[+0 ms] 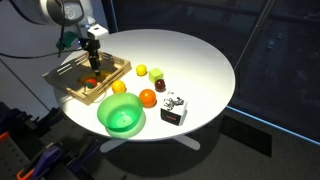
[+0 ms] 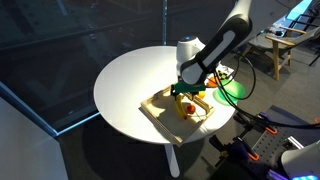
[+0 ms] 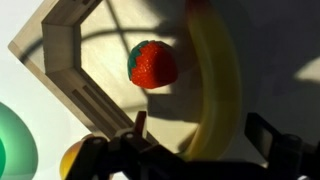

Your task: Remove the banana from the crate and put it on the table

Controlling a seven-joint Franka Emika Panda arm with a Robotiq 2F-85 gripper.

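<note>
In the wrist view the yellow banana (image 3: 215,80) lies in the light-wood crate (image 3: 65,50), next to a red strawberry (image 3: 152,64). My gripper (image 3: 203,135) is open and low over the crate. Its two fingers straddle the near end of the banana, with a gap on the left side. In both exterior views the gripper (image 1: 92,48) (image 2: 186,88) points down into the crate (image 1: 70,88) (image 2: 158,108), which stands at the edge of the round white table (image 1: 190,55) (image 2: 130,75). There the gripper partly hides the banana.
A green bowl (image 1: 121,118) (image 2: 232,86) stands beside the crate, at the table's edge. A round yellow fruit (image 1: 119,88), an orange (image 1: 148,97), a small yellow-green fruit (image 1: 141,70), a yellow block (image 1: 157,74), a dark fruit (image 1: 160,87) and a small box (image 1: 174,111) lie near the table's middle.
</note>
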